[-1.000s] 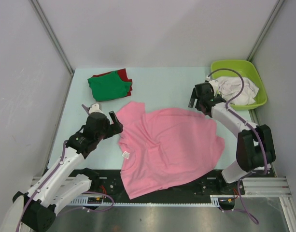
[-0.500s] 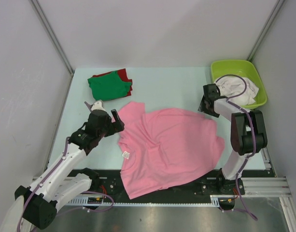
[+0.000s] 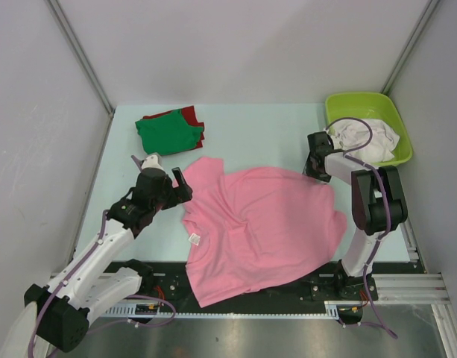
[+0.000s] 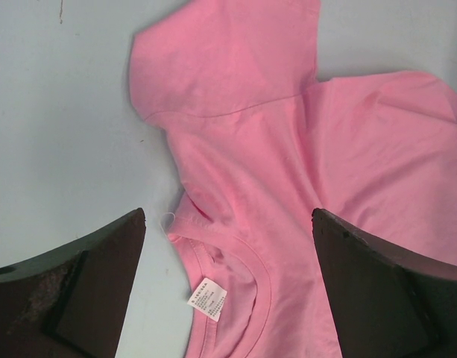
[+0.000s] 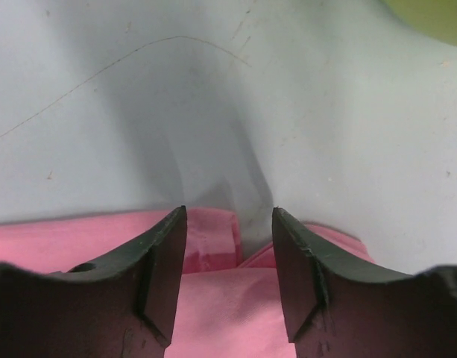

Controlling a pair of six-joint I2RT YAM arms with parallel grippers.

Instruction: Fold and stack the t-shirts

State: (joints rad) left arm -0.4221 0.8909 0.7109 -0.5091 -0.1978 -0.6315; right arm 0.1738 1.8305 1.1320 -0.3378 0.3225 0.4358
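Note:
A large pink t-shirt (image 3: 262, 224) lies spread and wrinkled on the table, its neck label (image 3: 194, 239) at the left. In the left wrist view the pink shirt (image 4: 303, 149) shows its collar and label (image 4: 206, 297). My left gripper (image 3: 180, 186) is open above the shirt's left sleeve and collar, holding nothing. My right gripper (image 3: 311, 168) is open at the shirt's far right edge; in the right wrist view its fingers (image 5: 165, 253) straddle a folded pink edge (image 5: 213, 242). A green t-shirt (image 3: 167, 134) lies folded on a red one (image 3: 191, 115) at the far left. White shirts (image 3: 370, 138) sit in the tub.
A lime-green plastic tub (image 3: 362, 104) stands at the far right corner. Grey walls enclose the table on three sides. A black rail (image 3: 288, 287) runs along the near edge, and the pink shirt's near sleeve hangs over it.
My right gripper swung back toward the tub side, then came down to the pink shirt's far right edge. My left gripper shifted slightly toward the shirt. The shirt has not moved.

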